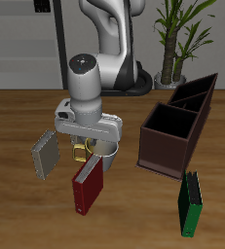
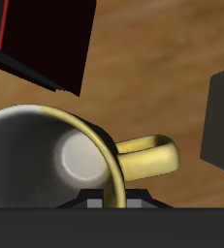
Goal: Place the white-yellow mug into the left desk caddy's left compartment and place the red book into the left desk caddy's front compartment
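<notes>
So far neither half of the task is done. The white-yellow mug (image 1: 101,149) sits near the middle of the tabletop (image 1: 17,214), directly beneath the tool (image 1: 96,146), and the wrist view shows its rim (image 2: 94,131) and yellow handle (image 2: 150,157) very close below the camera. The fingers themselves show at the bottom edge of the wrist view, one on each side of the rim, but I cannot tell whether the tool is apart or clamped on the rim. The red book (image 1: 87,185) stands just beside the mug, nearer the tabletop's front edge. The left desk caddy (image 1: 177,124) is well apart from both, toward the back edge, and its sections look empty as far as can be seen. What remains, judging from this: grip and carry the mug to the left compartment, then fetch the book for the front compartment (image 1: 168,122). A grey book (image 1: 44,154) and a green book (image 1: 190,202) are not involved.
</notes>
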